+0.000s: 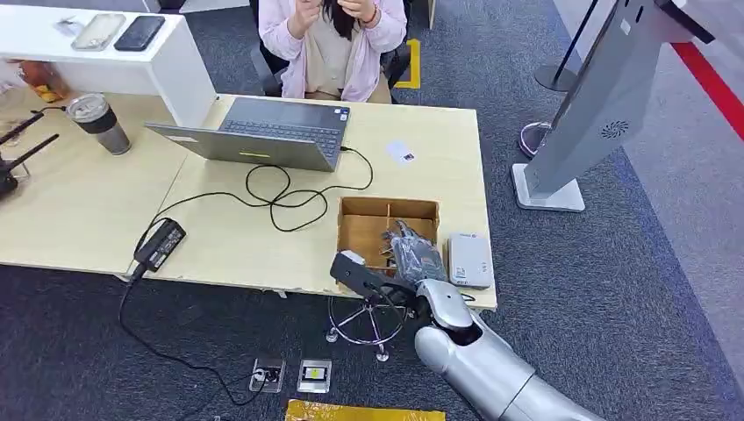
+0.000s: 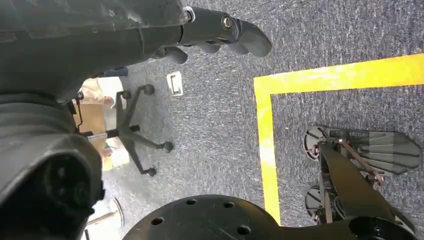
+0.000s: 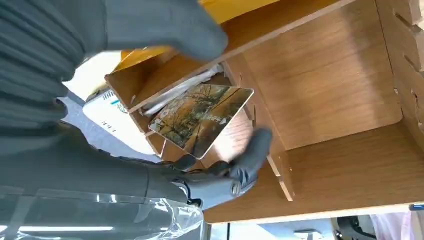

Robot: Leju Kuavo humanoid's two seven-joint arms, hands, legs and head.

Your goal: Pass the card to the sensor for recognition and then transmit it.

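The right hand (image 3: 220, 170), fingers closing, reaches into the compartmented wooden box (image 3: 345, 90) where the thin, rigid, glossy picture-printed card (image 3: 200, 119) leans on a divider: probably light and slippery, best pinched by its exposed edges.

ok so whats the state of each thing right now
card: tilted in the box, right hand's fingers around it
box: open-topped, on desk
right hand: reaching into box
left hand: hanging over floor, holding nothing
laptop: open
reader: flat on desk beside box
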